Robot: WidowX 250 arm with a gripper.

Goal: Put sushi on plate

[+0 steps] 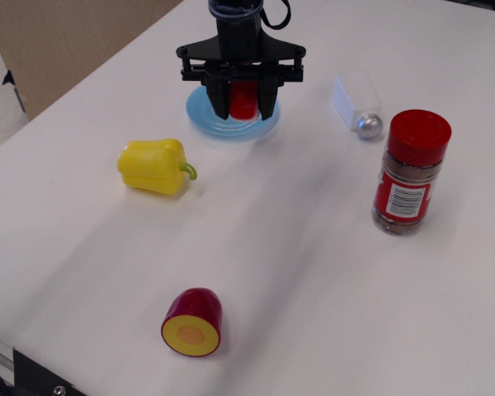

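The black pincer [244,101], clamped on the small glossy red-topped toy sushi [244,99], hung directly above the round light blue glossy plate [205,122], release evidently pending.

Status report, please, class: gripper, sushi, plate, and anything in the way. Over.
Gripper shut on sushi, over the plate. Sushi not yet released; contact with plate unclear. Yellow pepper, salt shaker and spice jar stand apart; nothing blocking.

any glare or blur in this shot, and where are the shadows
In the observation.image view: lighting is soft and even, with faint shadows under the yellow pepper and spice jar; a small highlight on the plate; the gripper and sushi look slightly soft.
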